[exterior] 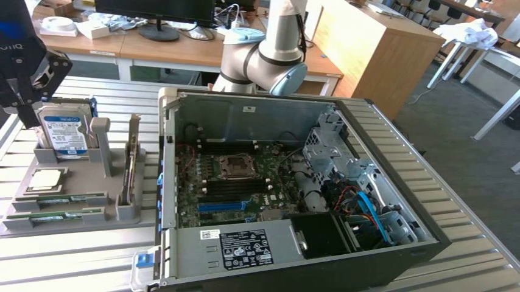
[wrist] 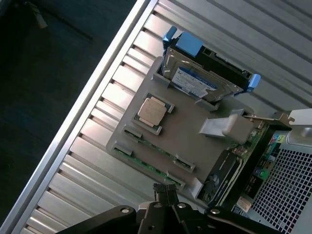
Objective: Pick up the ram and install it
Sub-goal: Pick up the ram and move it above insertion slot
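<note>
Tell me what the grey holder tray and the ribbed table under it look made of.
Grey holder tray: likely plastic, matte and uniform, no glare. Ribbed silver table: likely aluminium, with bright sheen along straight grooved slats.

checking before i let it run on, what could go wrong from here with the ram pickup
1. The gripper is shut over the gray holder; coming down like that, it would probably press on the ram, not grasp it.
2. A second stick lies right beside it, so the fingers might catch both.
3. The upright hard drive stands close by and could get bumped.
</note>
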